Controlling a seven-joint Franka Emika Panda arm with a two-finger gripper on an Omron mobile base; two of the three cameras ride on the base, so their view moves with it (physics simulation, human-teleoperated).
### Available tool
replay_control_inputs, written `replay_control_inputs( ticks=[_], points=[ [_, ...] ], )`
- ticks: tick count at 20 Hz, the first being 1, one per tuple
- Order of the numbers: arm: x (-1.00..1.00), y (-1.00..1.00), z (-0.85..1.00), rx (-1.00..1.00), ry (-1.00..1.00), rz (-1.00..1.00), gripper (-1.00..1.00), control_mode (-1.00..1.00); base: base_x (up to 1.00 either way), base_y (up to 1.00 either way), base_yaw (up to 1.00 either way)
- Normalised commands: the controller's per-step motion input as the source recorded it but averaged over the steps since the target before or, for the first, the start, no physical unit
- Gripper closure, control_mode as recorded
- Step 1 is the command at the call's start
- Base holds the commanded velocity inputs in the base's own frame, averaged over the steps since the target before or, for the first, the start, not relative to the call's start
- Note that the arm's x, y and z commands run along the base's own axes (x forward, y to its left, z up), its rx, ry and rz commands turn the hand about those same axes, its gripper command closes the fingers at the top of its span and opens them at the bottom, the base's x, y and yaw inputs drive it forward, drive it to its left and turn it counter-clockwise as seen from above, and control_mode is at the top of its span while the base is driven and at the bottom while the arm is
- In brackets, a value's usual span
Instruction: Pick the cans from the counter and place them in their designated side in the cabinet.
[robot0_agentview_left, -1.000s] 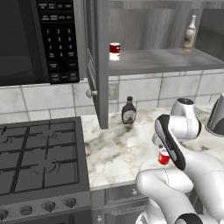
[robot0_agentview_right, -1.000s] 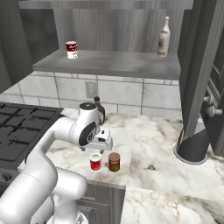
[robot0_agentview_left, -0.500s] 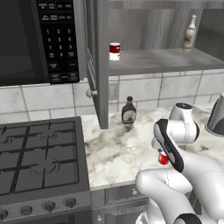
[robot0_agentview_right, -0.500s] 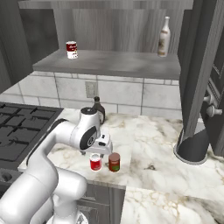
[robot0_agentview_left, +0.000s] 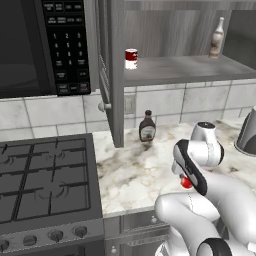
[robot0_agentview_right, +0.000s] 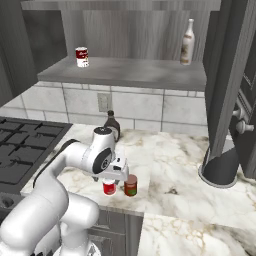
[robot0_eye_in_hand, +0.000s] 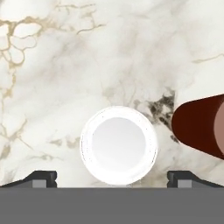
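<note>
Near counter (robot0_agentview_right: 175, 165) edge, red can (robot0_agentview_right: 109, 188)

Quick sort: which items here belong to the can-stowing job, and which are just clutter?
Job:
- bright red can, under the open gripper
- darker red can, beside it
- marble counter
- cabinet shelf

Clutter:
- brown sauce bottle
- red and white can on the shelf
- pale bottle on the shelf
- microwave
- gas stovetop

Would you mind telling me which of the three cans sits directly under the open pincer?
The bright red can with the white rim, on the marble counter beside the plain darker red can; the third stands on the cabinet shelf.
</note>
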Motion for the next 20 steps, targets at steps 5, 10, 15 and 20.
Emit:
replay_control_inputs(
  ticks=[5,10,15,20],
  points=[
    [0.04,-0.02,-0.18,0.00,0.05,0.00,-1.00,-1.00,0.00,0.00,0.00],
    [0.03,-0.01,-0.16,0.00,0.03,0.00,-1.00,-1.00,0.00,0.00,0.00],
    [0.01,0.00,-0.17,0.00,0.03,0.00,1.00,-1.00,0.00,0.00,0.00],
    [0.00,0.00,-0.09,0.00,0.01,0.00,1.00,-1.00,0.00,0.00,0.00]
  ],
)
